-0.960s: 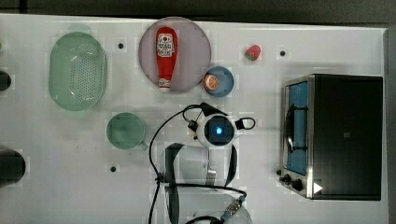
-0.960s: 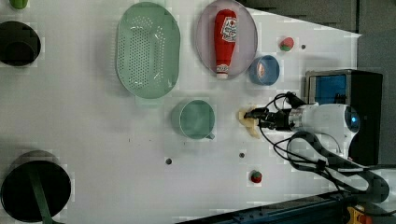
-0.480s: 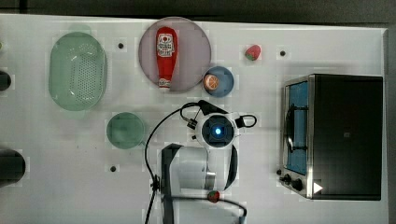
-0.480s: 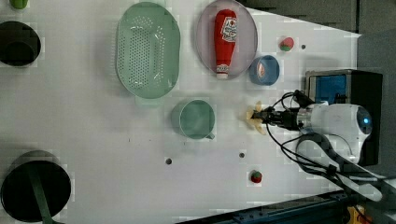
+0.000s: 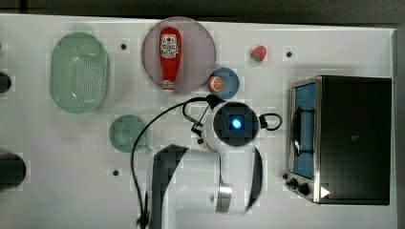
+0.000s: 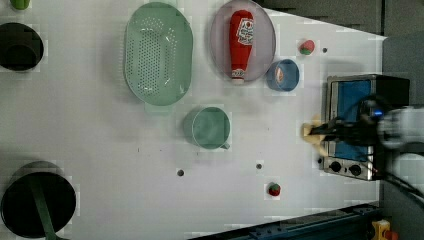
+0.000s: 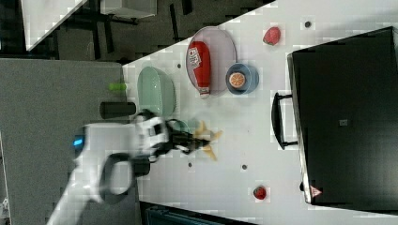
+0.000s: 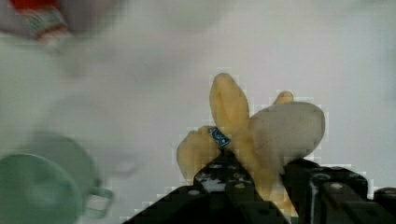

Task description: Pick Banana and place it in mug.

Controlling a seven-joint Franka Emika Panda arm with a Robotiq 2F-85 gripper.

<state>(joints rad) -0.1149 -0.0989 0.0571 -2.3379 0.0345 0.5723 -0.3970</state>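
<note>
Gripper [image 8: 254, 186]: the dark fingers are closed part-way onto the banana, pinching its pale yellow body between them.
Jaws: narrow gap, taken up by the fruit; nothing else is touched.
Banana [image 8: 247, 135]: held in the grip, raised clear of the white table [image 5: 57, 191]; in the wrist view its lumpy lobes stick out past the fingertips, with a small blue sticker on 1 lobe.
Banana, right view [image 7: 206, 140]: it juts from the end of the arm, above the table.
Banana, left view [image 6: 311, 132]: a pale end shows at the tip of the dark fingers, just beside the toaster oven [image 6: 357, 125].
Mug [image 5: 126, 133]: teal-green, upright on the table, on the top view's left of the arm, apart from the banana.
Mug contents: nothing visible inside it in the left view [image 6: 207, 128].
Arm [image 5: 234, 124]: its white wrist sits over the table's middle in the top view.
</note>
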